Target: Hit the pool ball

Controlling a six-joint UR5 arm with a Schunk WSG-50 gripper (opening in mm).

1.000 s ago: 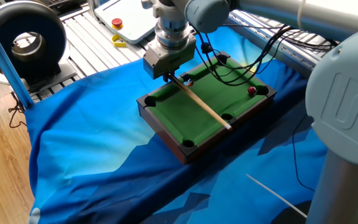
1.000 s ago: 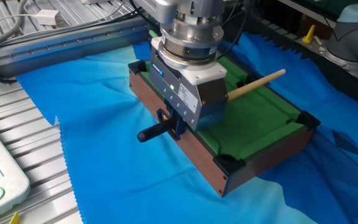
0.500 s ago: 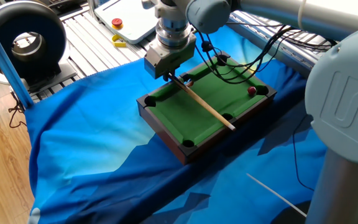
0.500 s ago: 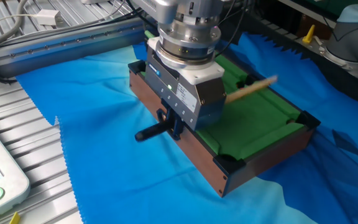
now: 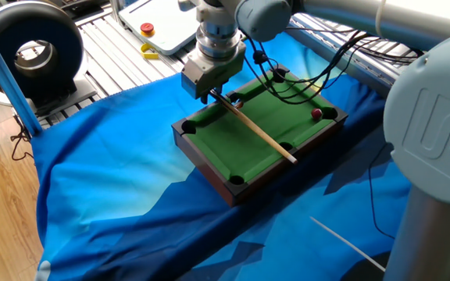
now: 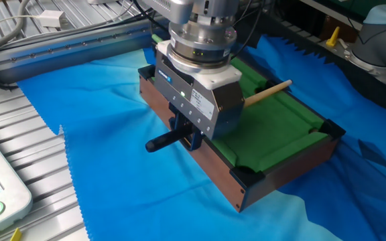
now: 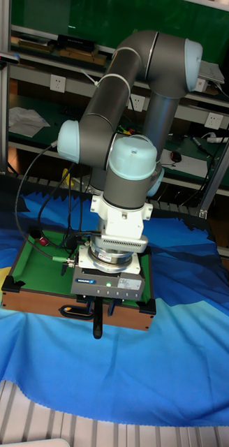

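In one fixed view the gripper (image 5: pixel 211 95) is seen at upper centre, open at the cue stick (image 5: pixel 260 133), which slants across the green pool table (image 5: pixel 233 134); the pool ball (image 5: pixel 316 113) lies right of centre, beside a far corner pocket. In the other fixed view the cue's black handle (image 6: pixel 161 142) juts over the table's near rail at centre, the ball hidden. In the tall fixed view the ball (image 7: pixel 40 240) sits at mid left
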